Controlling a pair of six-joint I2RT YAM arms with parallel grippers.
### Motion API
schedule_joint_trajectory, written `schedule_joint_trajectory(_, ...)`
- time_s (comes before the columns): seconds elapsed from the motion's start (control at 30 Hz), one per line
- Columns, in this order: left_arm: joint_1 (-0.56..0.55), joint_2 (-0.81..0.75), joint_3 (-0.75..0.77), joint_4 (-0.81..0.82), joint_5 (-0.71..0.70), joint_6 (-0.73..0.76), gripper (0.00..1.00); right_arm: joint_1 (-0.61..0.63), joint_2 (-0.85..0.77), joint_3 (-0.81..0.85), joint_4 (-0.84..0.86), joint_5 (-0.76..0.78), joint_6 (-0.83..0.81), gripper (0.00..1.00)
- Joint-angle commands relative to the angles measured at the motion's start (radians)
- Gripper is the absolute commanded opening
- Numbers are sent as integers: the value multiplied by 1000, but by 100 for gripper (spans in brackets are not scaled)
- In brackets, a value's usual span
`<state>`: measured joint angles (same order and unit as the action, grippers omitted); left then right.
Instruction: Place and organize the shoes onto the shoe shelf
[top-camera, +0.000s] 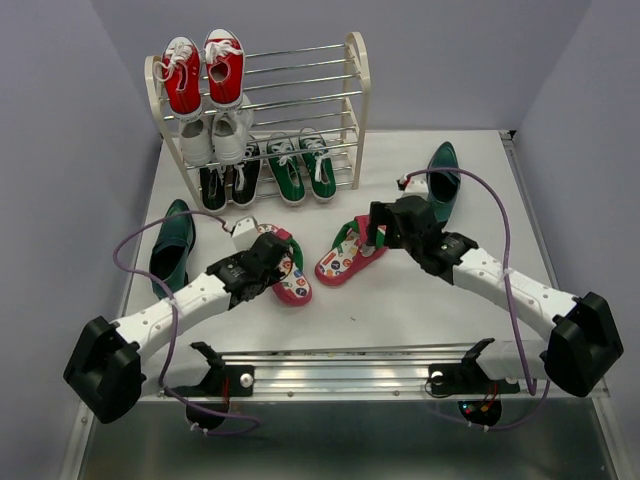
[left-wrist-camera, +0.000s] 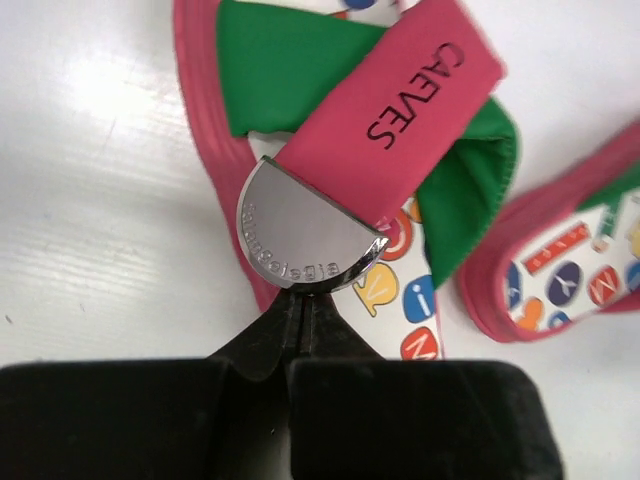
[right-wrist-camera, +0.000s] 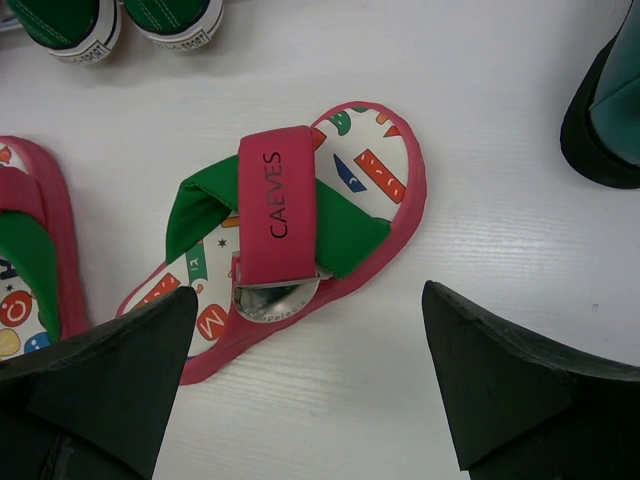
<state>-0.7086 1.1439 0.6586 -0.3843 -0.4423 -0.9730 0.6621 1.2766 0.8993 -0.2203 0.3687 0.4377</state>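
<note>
Flip-flops on the worktop (top-camera: 400, 305), one beneath each pincer, shelf well beyond.

The left pincer (left-wrist-camera: 300, 305) is closed, its tips meeting at the metal buckle of the left flip-flop (left-wrist-camera: 400, 90); I cannot tell whether they nip the buckle's edge or only touch it. The right pincer (right-wrist-camera: 308, 292) is spread wide. The right flip-flop (right-wrist-camera: 375, 165) lies flat just ahead of the gap, its long axis slanting across the line between the fingers, buckle end nearest. Each arm looks nearer its own sandal. The shoe shelf (top-camera: 357, 70) stands farther off, toward the left arm's side. The green sneakers (top-camera: 300, 165) sit on its bottom tier. The teal dress shoes (top-camera: 172, 240) lie well apart, one at each side of the worktop.
</note>
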Motion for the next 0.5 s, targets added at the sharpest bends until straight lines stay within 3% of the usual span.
schedule_joint_trajectory(0.0,-34,-105,122,87,-6,255,0,5,-65,-10,12,56,-20,100)
schedule_joint_trajectory(0.47,-55,-156,315,171,138,529,0,5,-89,-3,10,124,-47,100)
